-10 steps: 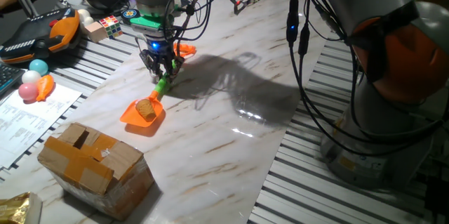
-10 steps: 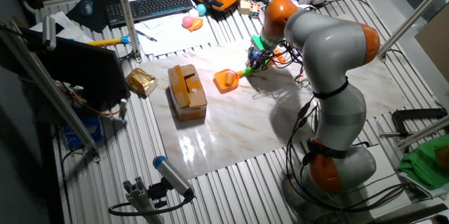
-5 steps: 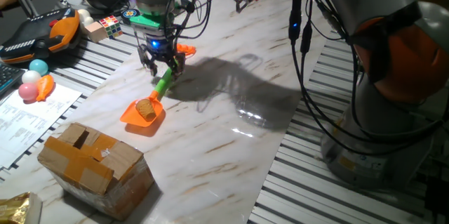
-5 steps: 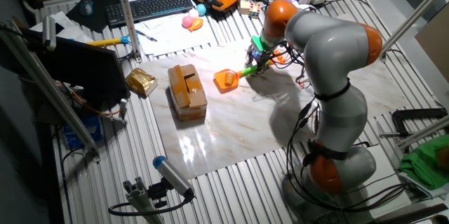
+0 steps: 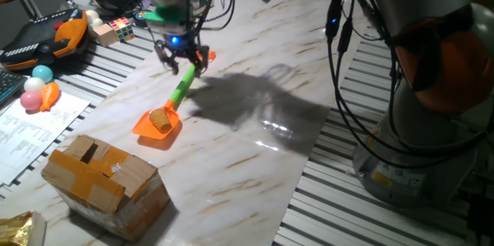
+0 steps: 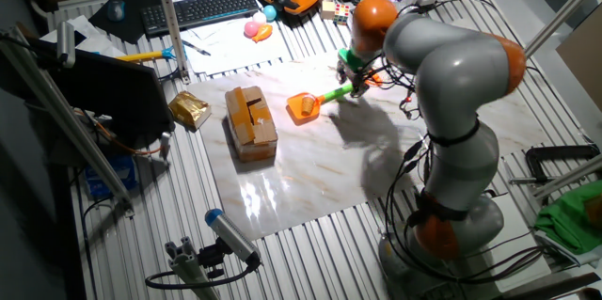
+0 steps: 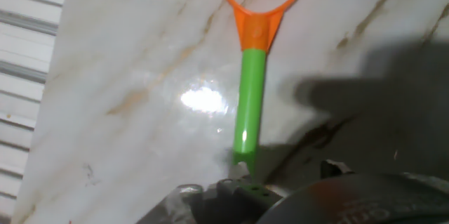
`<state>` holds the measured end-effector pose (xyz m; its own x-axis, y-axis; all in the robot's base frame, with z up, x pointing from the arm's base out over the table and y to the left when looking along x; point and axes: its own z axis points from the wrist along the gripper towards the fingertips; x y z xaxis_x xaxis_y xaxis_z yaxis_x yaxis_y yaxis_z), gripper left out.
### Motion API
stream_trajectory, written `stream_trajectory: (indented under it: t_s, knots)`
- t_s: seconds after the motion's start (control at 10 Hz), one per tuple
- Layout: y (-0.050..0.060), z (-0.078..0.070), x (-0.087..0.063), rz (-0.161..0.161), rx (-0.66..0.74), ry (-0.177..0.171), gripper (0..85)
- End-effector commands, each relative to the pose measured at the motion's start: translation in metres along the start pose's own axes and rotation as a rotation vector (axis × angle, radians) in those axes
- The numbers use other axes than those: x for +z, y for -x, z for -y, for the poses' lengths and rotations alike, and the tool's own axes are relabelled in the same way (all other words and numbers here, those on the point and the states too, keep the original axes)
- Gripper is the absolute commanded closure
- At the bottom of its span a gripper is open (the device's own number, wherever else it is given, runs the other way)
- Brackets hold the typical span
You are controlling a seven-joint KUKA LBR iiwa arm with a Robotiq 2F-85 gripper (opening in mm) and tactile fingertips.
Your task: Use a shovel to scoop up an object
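The shovel (image 5: 179, 93) lies flat on the marble board (image 5: 255, 123), orange scoop toward the box, green shaft running up to its orange loop end. The object, a tan cone (image 5: 160, 119), rests inside the scoop. My gripper (image 5: 183, 62) hovers just above the shaft's upper end near the loop, fingers spread, holding nothing. The other fixed view shows the shovel (image 6: 320, 100) left of the gripper (image 6: 356, 88). In the hand view the shaft (image 7: 250, 97) and loop lie below; the scoop is hidden behind dark gripper parts.
A taped cardboard box (image 5: 104, 176) stands in front of the scoop. A pink ball (image 5: 31, 99), a colour cube (image 5: 120, 26) and a pendant sit at the left. A gold packet (image 6: 188, 110) lies beside the box. Cables hang over the board's far end.
My gripper has risen off the green shaft and shifted toward the loop end, leaving more shaft in sight. Shovel and cone stay where they were.
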<state>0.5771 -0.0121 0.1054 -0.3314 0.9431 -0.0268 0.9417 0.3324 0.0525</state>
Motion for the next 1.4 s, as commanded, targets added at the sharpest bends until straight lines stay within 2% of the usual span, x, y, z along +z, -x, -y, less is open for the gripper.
stream_trajectory:
  t_s: [0.0, 0.1, 0.5, 0.7, 0.8, 1.0, 1.3]
  knots:
    - [0.003, 0.002, -0.038, 0.000, -0.035, 0.000, 71.3]
    - [0.003, 0.005, -0.045, 0.000, -0.064, 0.000, 83.7]
    - [0.007, 0.019, -0.065, -0.017, -0.186, 0.011, 84.3]
    - [0.001, 0.023, -0.072, -0.022, -0.256, 0.008, 84.3]
    - [-0.005, 0.021, -0.078, -0.008, -0.286, -0.011, 84.3]
    - [-0.014, 0.017, -0.088, -0.006, -0.330, -0.030, 84.3]
    - [-0.010, 0.020, -0.093, -0.033, -0.379, -0.023, 84.3]
